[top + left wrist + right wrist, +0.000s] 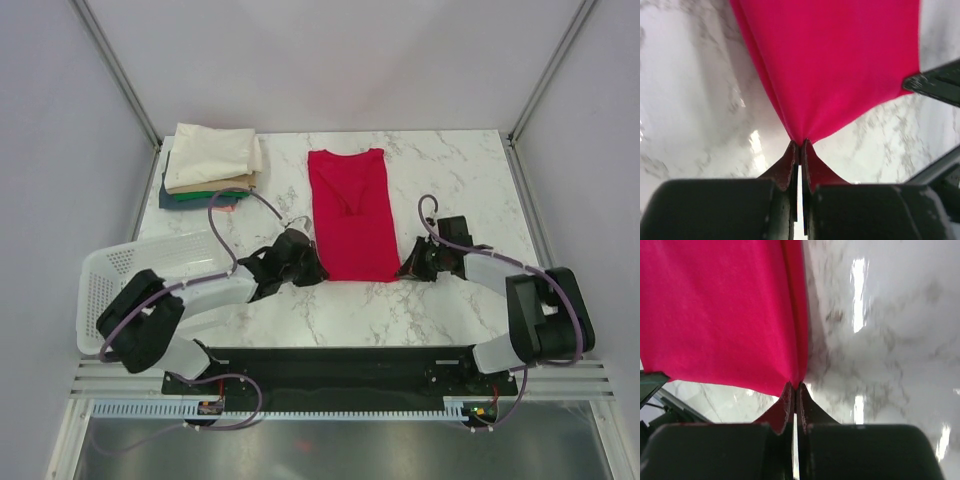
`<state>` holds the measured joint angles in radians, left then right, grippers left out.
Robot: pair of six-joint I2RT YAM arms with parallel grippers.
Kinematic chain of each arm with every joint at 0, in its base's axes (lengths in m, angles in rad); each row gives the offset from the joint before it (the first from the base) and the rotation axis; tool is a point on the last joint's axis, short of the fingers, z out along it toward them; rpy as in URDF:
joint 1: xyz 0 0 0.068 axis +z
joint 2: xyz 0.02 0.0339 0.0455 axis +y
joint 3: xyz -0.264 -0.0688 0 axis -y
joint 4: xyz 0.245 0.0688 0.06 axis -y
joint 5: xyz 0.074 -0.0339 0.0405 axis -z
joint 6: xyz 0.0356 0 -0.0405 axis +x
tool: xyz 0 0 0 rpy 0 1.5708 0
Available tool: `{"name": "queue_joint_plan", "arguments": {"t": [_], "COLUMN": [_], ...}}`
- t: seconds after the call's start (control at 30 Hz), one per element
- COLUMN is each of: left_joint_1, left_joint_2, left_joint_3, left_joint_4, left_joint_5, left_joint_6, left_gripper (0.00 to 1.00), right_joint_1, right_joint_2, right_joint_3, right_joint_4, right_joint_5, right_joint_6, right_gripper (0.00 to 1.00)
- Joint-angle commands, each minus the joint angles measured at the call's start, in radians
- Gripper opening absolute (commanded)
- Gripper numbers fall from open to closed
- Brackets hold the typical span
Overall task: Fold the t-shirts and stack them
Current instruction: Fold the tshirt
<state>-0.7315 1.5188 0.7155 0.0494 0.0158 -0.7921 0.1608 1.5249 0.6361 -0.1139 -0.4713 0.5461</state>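
A crimson-red t-shirt [352, 212] lies on the marble table, folded lengthwise into a narrow strip, neck at the far end. My left gripper [318, 272] is shut on its near left corner [801, 135]. My right gripper [404, 272] is shut on its near right corner [796, 380]. Both corners are pinched between the fingertips just above the table. A stack of folded shirts [212, 167] sits at the far left: cream on top, then tan, green and dark blue.
A white perforated basket [130, 275] stands at the left edge beside the left arm. The marble table [460, 180] is bounded by frame posts at the far corners and white walls around it. The right gripper shows in the left wrist view [935, 85].
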Motion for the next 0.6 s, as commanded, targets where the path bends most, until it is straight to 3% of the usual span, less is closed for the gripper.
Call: {"name": "queue_joint_plan", "arguments": {"t": [0.0,0.27,0.43,0.57], "left_joint_1": [-0.104,-0.344,-0.378,-0.375], "left_joint_2": [-0.161,-0.558,-0.625,-0.600], "left_joint_3": [-0.057,-0.062,0.019,0.139], "left_joint_4": [-0.086,-0.403,-0.564,-0.719], "left_joint_5": [-0.088,-0.223,-0.237,-0.354], "left_joint_6": [-0.005,-0.189,-0.243,-0.219], "left_gripper": [0.02,0.02,0.02,0.02], "right_joint_1": [0.005,0.017,0.048,0.049], "right_joint_2": [-0.203,-0.716,-0.792,-0.732], "right_joint_3": [-0.045,-0.033,0.022,0.126], "right_joint_4": [-0.142,-0.511,-0.609,-0.636], "right_joint_5": [0.026,0.083,0.105,0.154], "right_joint_6": [0.020,0.109,0.135,0.109], "right_gripper": [0.00,0.00,0.00,0.00]}}
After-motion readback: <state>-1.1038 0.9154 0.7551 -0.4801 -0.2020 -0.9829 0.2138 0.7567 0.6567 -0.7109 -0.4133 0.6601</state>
